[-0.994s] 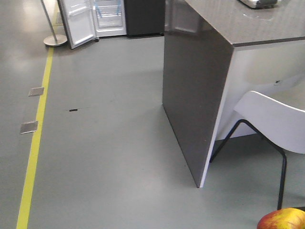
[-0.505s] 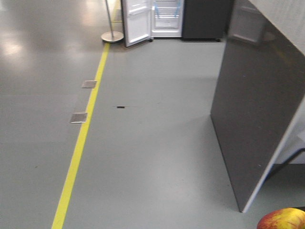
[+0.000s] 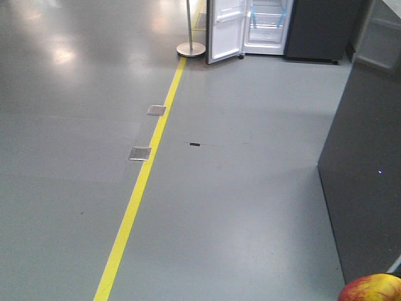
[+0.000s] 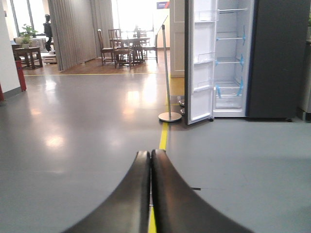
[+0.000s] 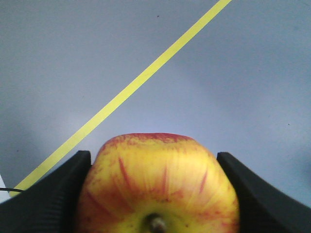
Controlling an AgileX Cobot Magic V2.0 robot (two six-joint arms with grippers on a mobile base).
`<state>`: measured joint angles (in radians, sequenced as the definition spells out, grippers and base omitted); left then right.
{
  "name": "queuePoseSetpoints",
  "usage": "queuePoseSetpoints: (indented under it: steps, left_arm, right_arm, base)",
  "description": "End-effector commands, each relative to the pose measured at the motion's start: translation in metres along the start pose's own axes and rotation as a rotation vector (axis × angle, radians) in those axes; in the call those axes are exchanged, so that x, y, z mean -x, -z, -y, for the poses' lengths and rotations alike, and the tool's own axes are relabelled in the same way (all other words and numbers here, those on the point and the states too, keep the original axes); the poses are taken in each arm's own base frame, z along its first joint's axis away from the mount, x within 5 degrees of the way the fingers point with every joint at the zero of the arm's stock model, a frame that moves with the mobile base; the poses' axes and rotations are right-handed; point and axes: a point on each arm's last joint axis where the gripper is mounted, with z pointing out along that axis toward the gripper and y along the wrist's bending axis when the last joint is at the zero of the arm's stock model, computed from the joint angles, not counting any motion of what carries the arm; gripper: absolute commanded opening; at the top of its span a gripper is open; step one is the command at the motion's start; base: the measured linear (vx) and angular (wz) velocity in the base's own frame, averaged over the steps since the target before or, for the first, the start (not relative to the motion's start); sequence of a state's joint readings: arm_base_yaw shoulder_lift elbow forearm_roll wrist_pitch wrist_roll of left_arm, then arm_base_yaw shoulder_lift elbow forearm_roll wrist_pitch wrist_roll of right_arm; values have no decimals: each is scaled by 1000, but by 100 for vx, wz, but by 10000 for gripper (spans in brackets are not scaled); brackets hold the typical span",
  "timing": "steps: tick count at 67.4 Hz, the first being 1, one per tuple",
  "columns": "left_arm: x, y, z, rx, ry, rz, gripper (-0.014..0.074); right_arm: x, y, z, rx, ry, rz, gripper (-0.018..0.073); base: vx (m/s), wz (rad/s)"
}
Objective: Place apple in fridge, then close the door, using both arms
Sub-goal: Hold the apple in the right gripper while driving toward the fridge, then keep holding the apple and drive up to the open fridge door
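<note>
The red and yellow apple point(image 5: 158, 182) fills the bottom of the right wrist view, stem toward the camera, with my right gripper point(image 5: 154, 170) shut on its two sides. A sliver of the apple point(image 3: 373, 288) shows at the bottom right of the front view. Far across the floor stands the fridge point(image 3: 268, 25), white inside with blue-taped shelves, its door point(image 3: 225, 28) swung open to the left. In the left wrist view the fridge point(image 4: 231, 58) and door point(image 4: 200, 60) are straight ahead. My left gripper point(image 4: 150, 155) is shut on nothing, its fingers pressed together.
A yellow floor line point(image 3: 147, 172) runs toward the fridge. A silver pole on a round base point(image 3: 190, 47) stands left of the door. A dark cabinet point(image 3: 316, 28) adjoins the fridge. A dark counter side panel point(image 3: 366, 175) rises at the right. Two metal floor plates point(image 3: 140, 153) lie beside the line.
The view has swung left: the counter and chair have slid off to the right, and the fridge has shifted rightward in the frame. The apple stays held at the bottom right.
</note>
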<state>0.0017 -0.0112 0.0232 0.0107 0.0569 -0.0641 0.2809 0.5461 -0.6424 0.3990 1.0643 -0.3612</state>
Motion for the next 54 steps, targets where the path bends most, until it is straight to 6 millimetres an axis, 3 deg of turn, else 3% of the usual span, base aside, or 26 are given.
queuePoseSetpoints:
  steps: [1,54]
  left_arm:
    - [13,2,1,-6,11,107,-6]
    - [13,2,1,-6,11,107,-6]
  right_arm:
    - [11,5,-1,-3,1,77,150]
    - [11,5,-1,-3,1,77,150]
  base:
    - [13,18]
    - [18,3]
